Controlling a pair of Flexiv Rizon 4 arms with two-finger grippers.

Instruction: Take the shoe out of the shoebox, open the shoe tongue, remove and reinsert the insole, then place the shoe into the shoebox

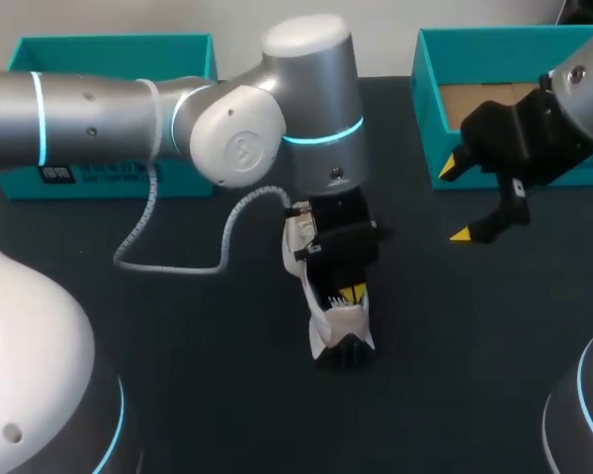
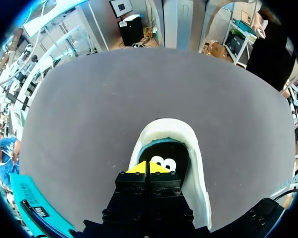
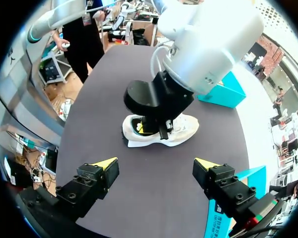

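At the centre of the dark table (image 1: 208, 346), directly beneath my left gripper (image 2: 148, 167), lies the white shoe (image 2: 191, 148), resting on its sole. My left jaws stand closed, the two yellow tips pressed together with no gap. They reach down into the shoe's opening, just above its dark interior (image 2: 176, 151). Whether anything thin is pinched between the tips cannot be told from any view.

My right gripper (image 3: 155, 166) hangs above bare table, well apart from the shoe and to its right. Its jaws are spread wide and grasp nothing. The shoe lies ahead of them, beyond their gap, and neither finger touches it.

The left wrist view shows the closed tips inside the opening, and two pale oval marks (image 2: 163, 162) on the shoe's interior just ahead of them. The right wrist view alone shows the shoe from the side, in its full length, with the black body of my left gripper planted over one end. The head view alone shows the layout. The open teal shoebox (image 1: 427, 109), with its brown floor, stands at the table's far right behind my right gripper. A second teal box (image 1: 109, 49) stands at the far left behind my left arm.
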